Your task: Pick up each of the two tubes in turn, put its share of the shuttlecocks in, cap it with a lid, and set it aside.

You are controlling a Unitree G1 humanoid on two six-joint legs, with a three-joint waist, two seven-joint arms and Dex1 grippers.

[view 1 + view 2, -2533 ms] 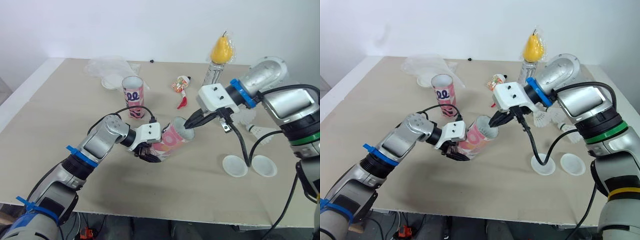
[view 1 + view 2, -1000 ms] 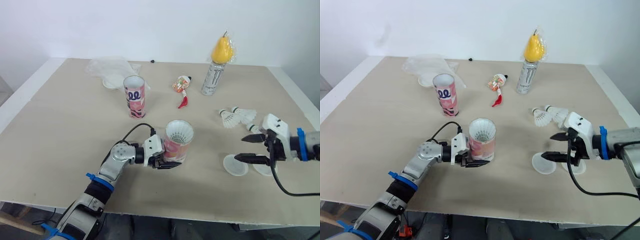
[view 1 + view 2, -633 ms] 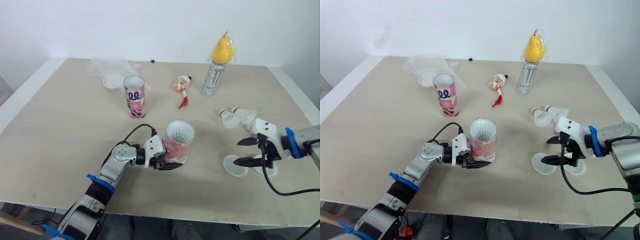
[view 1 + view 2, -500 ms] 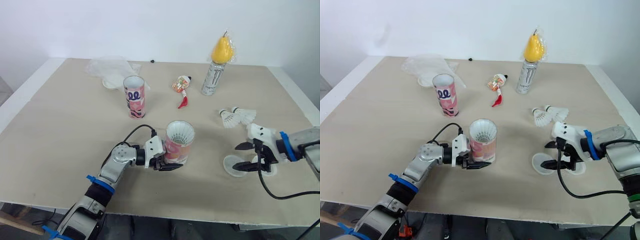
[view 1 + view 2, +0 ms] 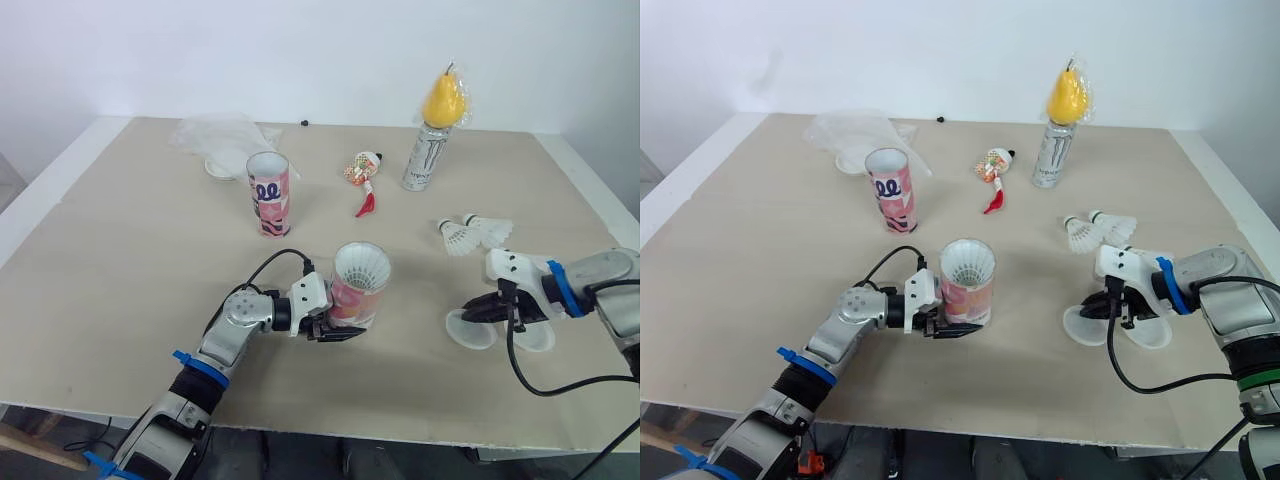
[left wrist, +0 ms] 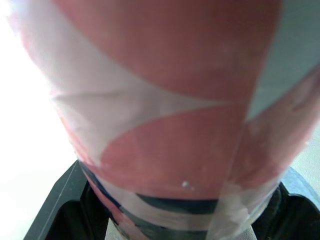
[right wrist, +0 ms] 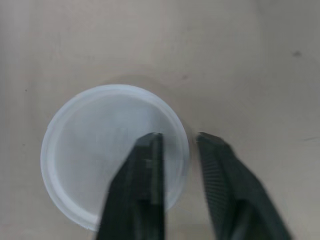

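Capping step: holding the loaded tube (image 5: 358, 292) upright near the counter's (image 5: 120, 260) front edge, left claw (image 5: 333, 327) clamped on it. Straddling a lid's (image 7: 90, 165) rim toward the front-right corner, right claw (image 7: 177, 137) slightly apart. Next, probably: pinch, lift, seat on the tube mouth.

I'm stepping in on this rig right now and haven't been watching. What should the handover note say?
Left gripper: shut on the near tube, which stands upright on the table with white feathers showing in its mouth.
Right gripper: open, fingers straddling the rim of one lid, not gripped yet.
Second lid lies beside it. Three loose shuttlecocks lie just beyond. The far tube stands uncapped.
Done: near tube holds shuttlecocks.
Left: cap it and set it aside, then fill and cap the far tube.
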